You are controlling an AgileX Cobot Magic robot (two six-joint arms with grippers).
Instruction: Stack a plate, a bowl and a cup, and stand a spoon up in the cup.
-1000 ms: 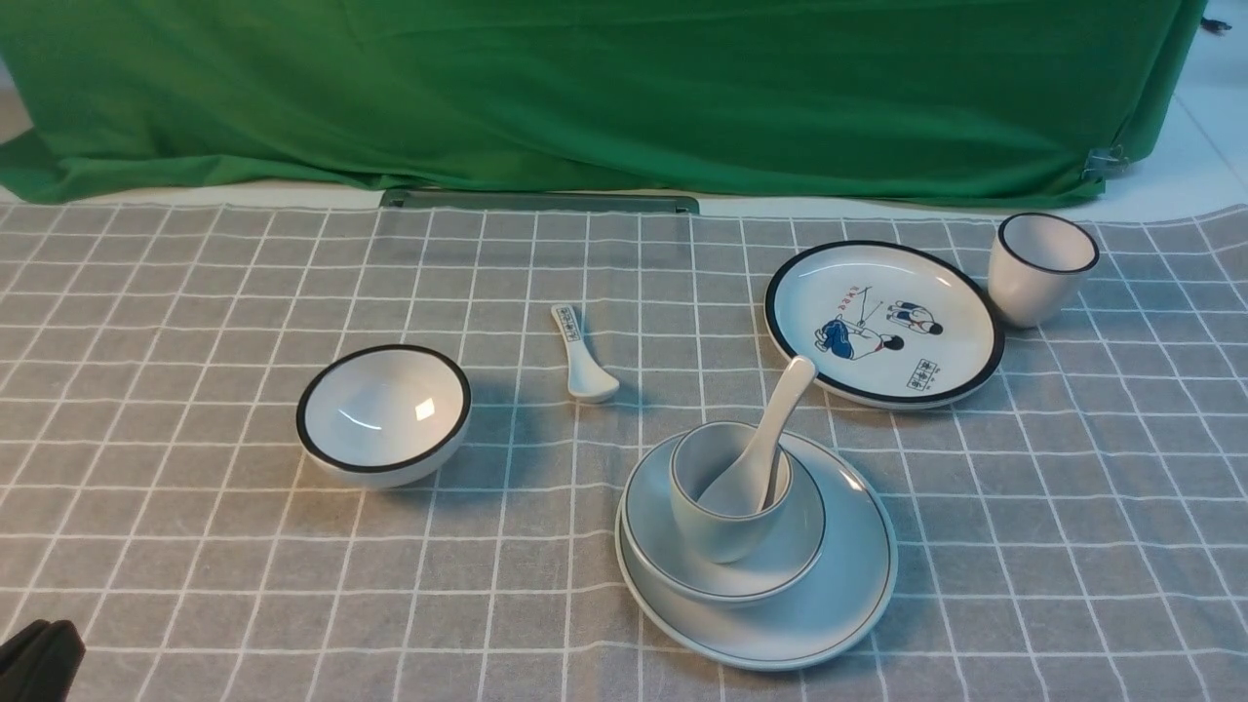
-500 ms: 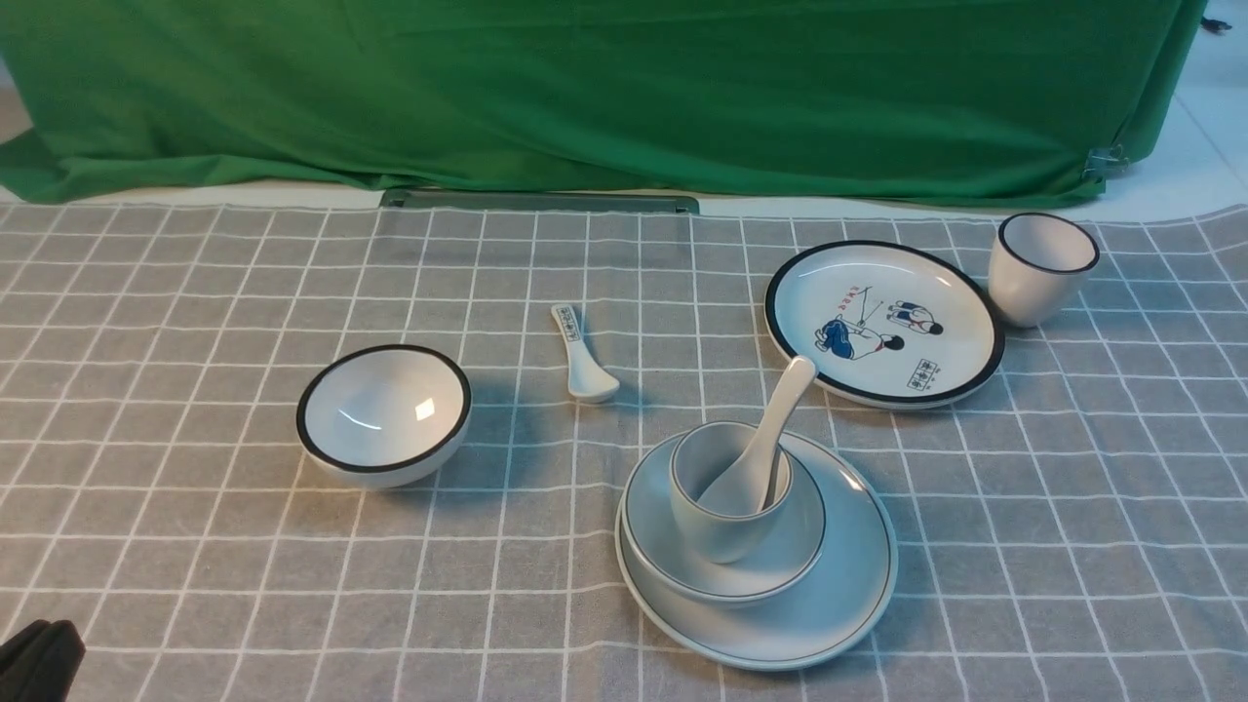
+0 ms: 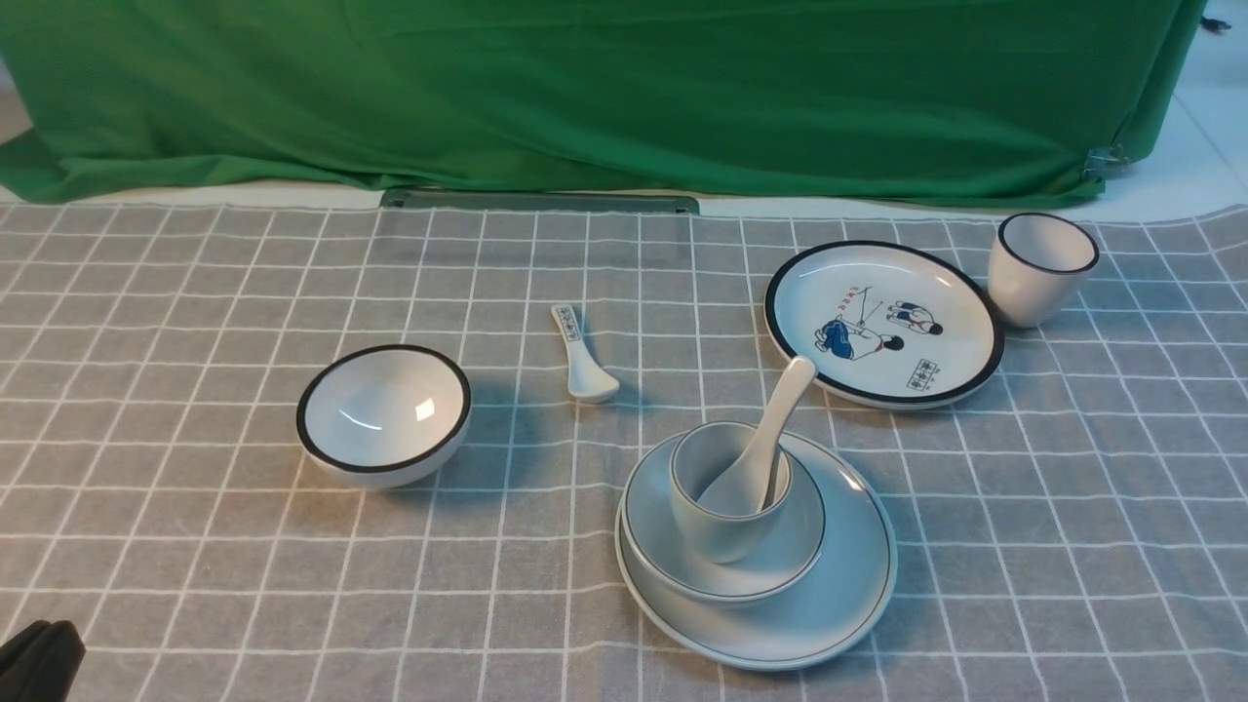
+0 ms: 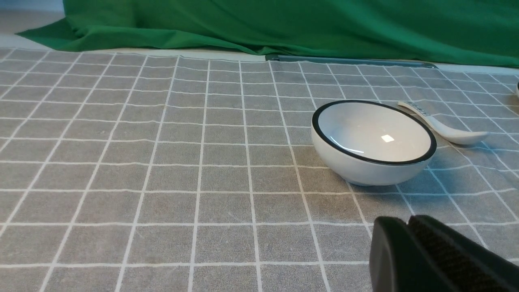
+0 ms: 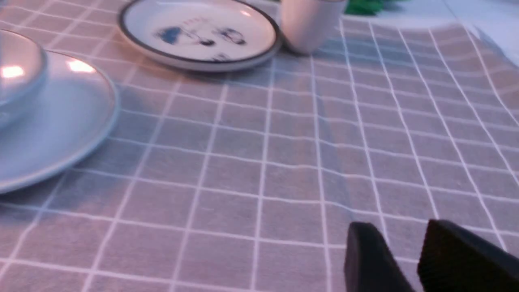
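Observation:
The pale plate [image 3: 838, 604] lies at the front, right of centre, with the pale bowl [image 3: 795, 551] on it and the handleless cup [image 3: 717, 531] inside the bowl. A glossy white spoon [image 3: 775, 419] stands in the cup, its handle leaning back and right. My left gripper [image 4: 407, 221] is shut and empty, low over the cloth at the front left corner [image 3: 39, 658]. My right gripper [image 5: 401, 227] is open with nothing between its fingers, and it hovers over bare cloth to the right of the plate [image 5: 61, 134]. It does not show in the front view.
A black-rimmed bowl [image 3: 385, 414] sits at the left and a small marked spoon [image 3: 583, 356] lies in the middle. A cartoon plate [image 3: 882, 322] and a whiter cup [image 3: 1041, 268] stand at the back right. A green cloth [image 3: 585, 88] hangs behind the table.

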